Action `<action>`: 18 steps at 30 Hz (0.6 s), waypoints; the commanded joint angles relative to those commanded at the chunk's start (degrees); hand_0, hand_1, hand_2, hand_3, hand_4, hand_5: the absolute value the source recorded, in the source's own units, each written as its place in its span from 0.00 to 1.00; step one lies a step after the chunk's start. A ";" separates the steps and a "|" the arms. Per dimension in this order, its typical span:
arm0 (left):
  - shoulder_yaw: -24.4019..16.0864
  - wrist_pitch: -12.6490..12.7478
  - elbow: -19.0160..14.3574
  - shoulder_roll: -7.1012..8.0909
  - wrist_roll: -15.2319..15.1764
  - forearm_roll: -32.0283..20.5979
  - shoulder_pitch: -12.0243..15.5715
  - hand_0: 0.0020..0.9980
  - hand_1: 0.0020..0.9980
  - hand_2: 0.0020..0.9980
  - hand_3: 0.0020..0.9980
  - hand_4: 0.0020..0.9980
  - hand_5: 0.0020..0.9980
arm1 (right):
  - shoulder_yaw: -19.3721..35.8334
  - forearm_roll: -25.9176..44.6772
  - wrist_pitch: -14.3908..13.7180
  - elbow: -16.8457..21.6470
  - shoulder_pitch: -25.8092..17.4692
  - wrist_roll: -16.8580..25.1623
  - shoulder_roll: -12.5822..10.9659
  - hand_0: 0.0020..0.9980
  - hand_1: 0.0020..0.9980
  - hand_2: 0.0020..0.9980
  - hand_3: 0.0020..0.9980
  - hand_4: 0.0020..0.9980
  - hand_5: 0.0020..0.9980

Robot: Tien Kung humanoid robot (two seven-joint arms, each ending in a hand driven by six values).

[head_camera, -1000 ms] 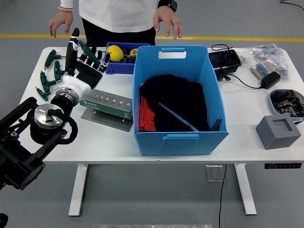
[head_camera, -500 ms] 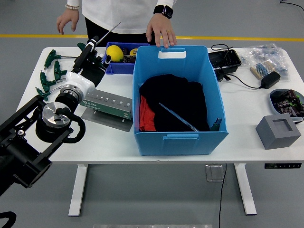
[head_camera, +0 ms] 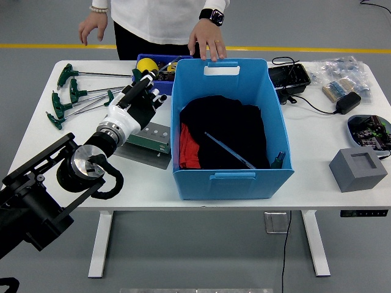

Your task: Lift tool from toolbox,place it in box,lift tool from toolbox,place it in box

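- Green T-handle hex keys point(head_camera: 64, 101): a cluster lies loose on the white table point(head_camera: 317, 165) at its 9–10 o'clock. Their thin steel shafts run toward the small dark-blue toolbox bin point(head_camera: 160, 82) at 11 o'clock.
- One more green handle point(head_camera: 110, 96) sits just at 9 o'clock of the left hand point(head_camera: 142, 97).
- Left hand hovers between that bin and the large light-blue plastic box point(head_camera: 229, 177), above the green metal case point(head_camera: 145, 135). It points to about 1 o'clock.
- The hand is clamped on a green T-handle hex key. It blocks its own palm.
- The big box already holds a thin shaft point(head_camera: 229, 149) over black cloth point(head_camera: 226, 122), with a green grip point(head_camera: 278, 160) at the box's 4 o'clock corner.
- A person's hand point(head_camera: 208, 44) rests on the box's 12 o'clock rim. Their other hand point(head_camera: 91, 25) hangs clear of the table at 11 o'clock.
- Likely step: carry to the box.
- To do it well:
  - clear the box's 9 o'clock wall with height to spare before going sideways;
  - keep any long shaft level so it doesn't catch the rim;
  - release over the cloth at box centre, away from the person's hand on the rim.
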 joint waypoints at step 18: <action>22.05 -7.00 13.37 -6.25 10.36 36.89 -13.65 0.22 0.12 0.15 0.21 0.29 0.00 | -2.50 1.08 -0.02 0.12 0.40 -0.03 -0.59 0.68 0.65 0.71 0.57 0.78 0.73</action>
